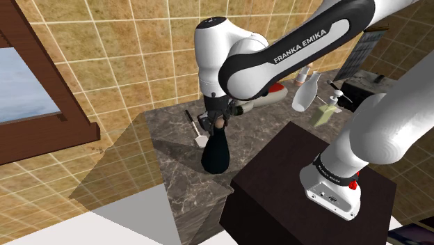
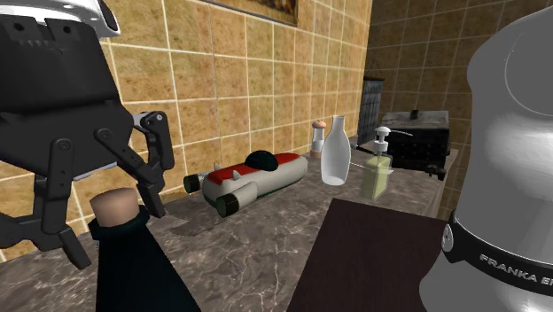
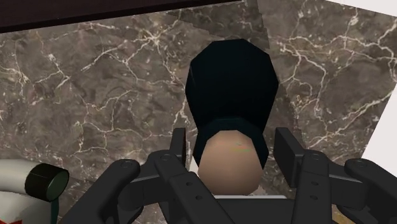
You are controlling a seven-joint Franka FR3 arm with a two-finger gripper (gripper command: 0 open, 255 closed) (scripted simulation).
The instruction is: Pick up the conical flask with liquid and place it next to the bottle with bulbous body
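Observation:
A dark conical flask [image 1: 215, 154] with a tan cork stands on the marbled counter [image 1: 174, 160], near its front edge. My gripper [image 1: 218, 124] is down over its top, open around the cork. In the second exterior view the flask [image 2: 133, 266] sits at the lower left with the gripper [image 2: 115, 232] straddling the cork. Along the hand, the flask [image 3: 232, 83] lies between the fingers [image 3: 286, 149], and the gripper [image 3: 232, 145] is still open. The pale bulbous bottle [image 1: 306, 94] [image 2: 334, 151] stands far along the counter by the tiled wall.
A white and red toy-like object [image 2: 253, 182] lies along the wall between flask and bottle. A yellow-green soap dispenser [image 2: 377, 173] stands beside the bottle, with a small shaker [image 2: 315, 137] and a dark appliance [image 2: 416, 137] behind. A white utensil [image 1: 197, 129] lies by the flask. My dark stand [image 1: 306, 188] borders the counter.

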